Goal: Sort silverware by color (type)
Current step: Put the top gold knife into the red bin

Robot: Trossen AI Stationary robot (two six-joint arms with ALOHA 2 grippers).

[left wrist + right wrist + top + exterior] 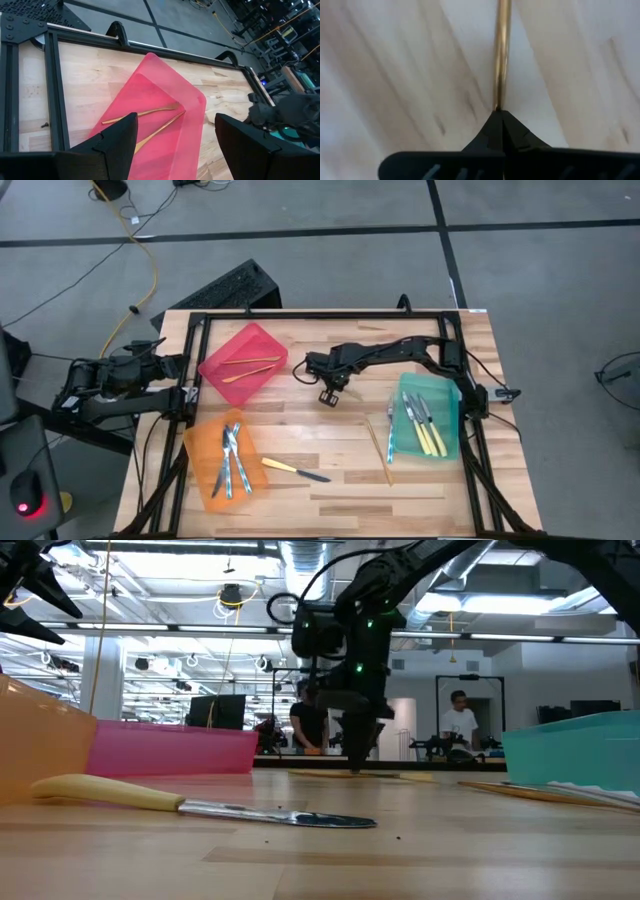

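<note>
Yellow-handled knife lies loose at 6 o'clock on surface; I leave it for later. R claw, near centre, has its fingers together, empty, at one end of gold piece. L claw is parked at 9 o'clock, fingers apart. Procedure, my judgement: once gripped, lift straight up before traversing so the free end clears the wood. Carry to 10 o'clock, red bin, where two gold pcs lie. Release low, aligned w/ bin's long axis.

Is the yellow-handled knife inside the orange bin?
No. The yellow-handled knife lies on the bare table beside the orange bin, outside its rim.
</note>
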